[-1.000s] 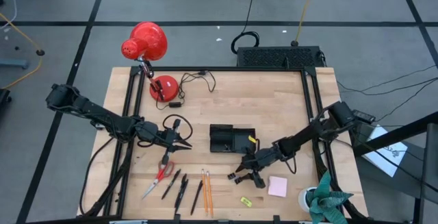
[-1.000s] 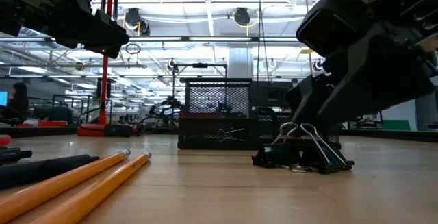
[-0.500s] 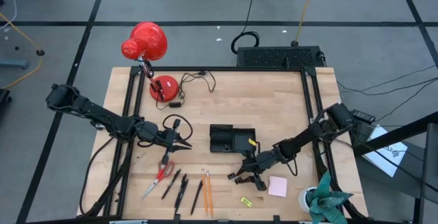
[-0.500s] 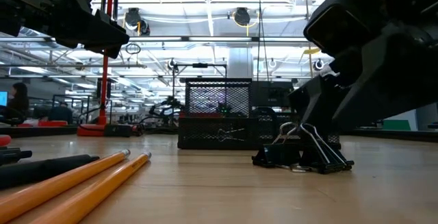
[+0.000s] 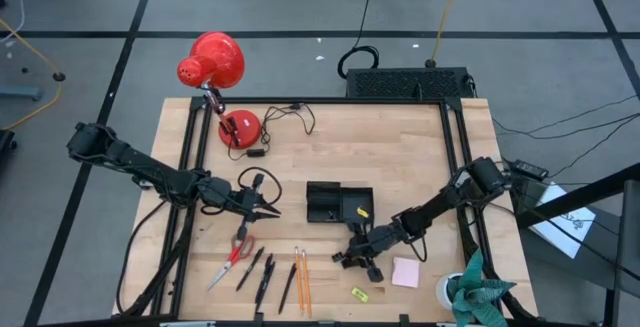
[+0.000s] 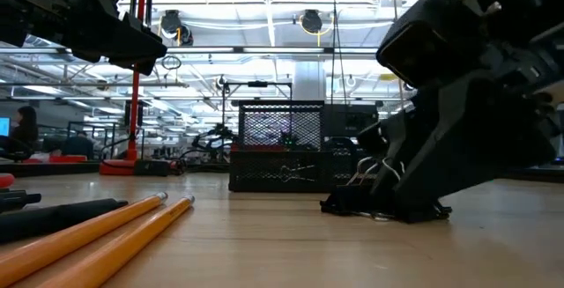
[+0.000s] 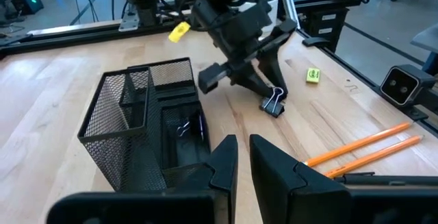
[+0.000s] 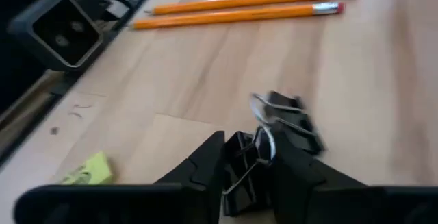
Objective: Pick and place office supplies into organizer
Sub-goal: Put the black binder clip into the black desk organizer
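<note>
Pencils [image 5: 302, 279] lie at the near edge of the surface [image 5: 400, 137], in front of the organizer [image 5: 338, 204], with pens [image 5: 262, 275] and the red-handled scissors [image 5: 233, 259] beside them, and a small yellow piece [image 5: 360, 293] and pink sticky-note pad [image 5: 405, 272] further along that edge. Between these and the organizer the right claw [image 8: 248, 161] is down on the binder clips [image 8: 284, 125], its fingers closing around one clip's wire loops; a second clip lies touching it. To do this well, I judge it should pinch only the one clip, squarely on the body or loops, and lift straight before swinging over the organizer, so the neighbour is not dragged. The left claw [image 7: 241, 157] hovers beside the organizer on its other side, fingers nearly pressed together and holding nothing. Beyond the organizer stand a red desk lamp [image 5: 213, 62] and a cabled black box [image 5: 405, 82], then a bright hall.
</note>
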